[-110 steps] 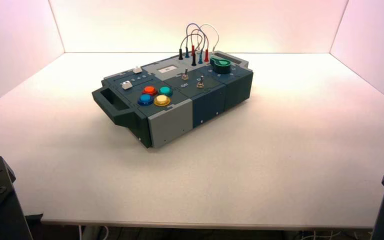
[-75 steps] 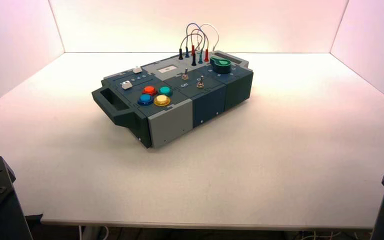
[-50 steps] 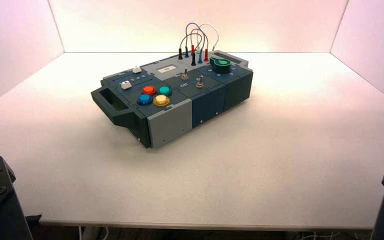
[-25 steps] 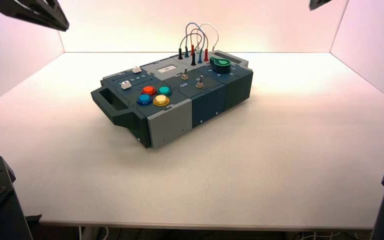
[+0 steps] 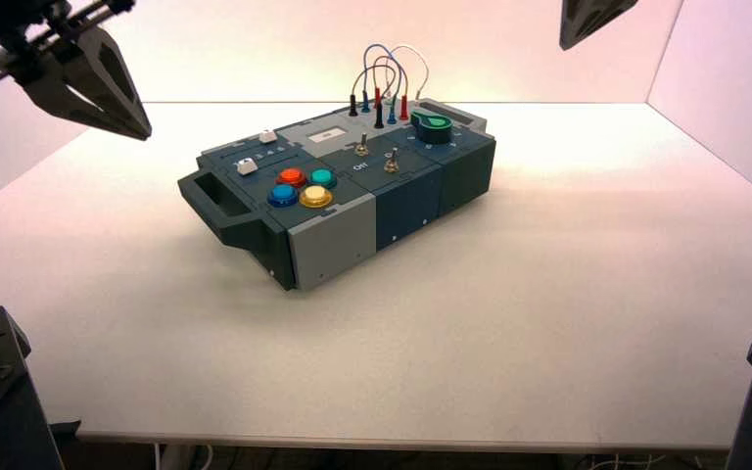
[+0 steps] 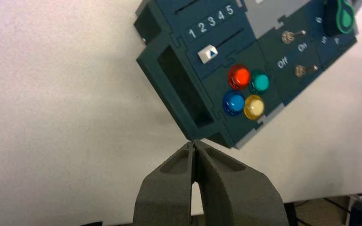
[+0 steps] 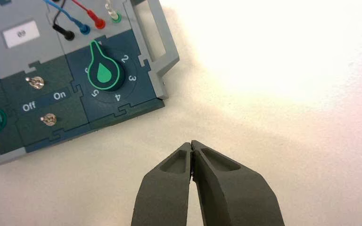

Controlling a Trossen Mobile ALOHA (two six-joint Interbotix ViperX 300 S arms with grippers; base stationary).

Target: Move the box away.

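Your left pincer (image 5: 147, 133) and right pincer (image 5: 565, 45) had come into the high view, already partly in sight a little earlier; both were closed, holding nothing. The box (image 5: 338, 186) sat below and between them, apart from both. You had four round buttons, two toggle switches (image 5: 392, 162) and one knob (image 5: 433, 126). Your right wrist view alone showed the knob's numbers plainly; your left showed the near slider (image 6: 208, 53) beside "1".
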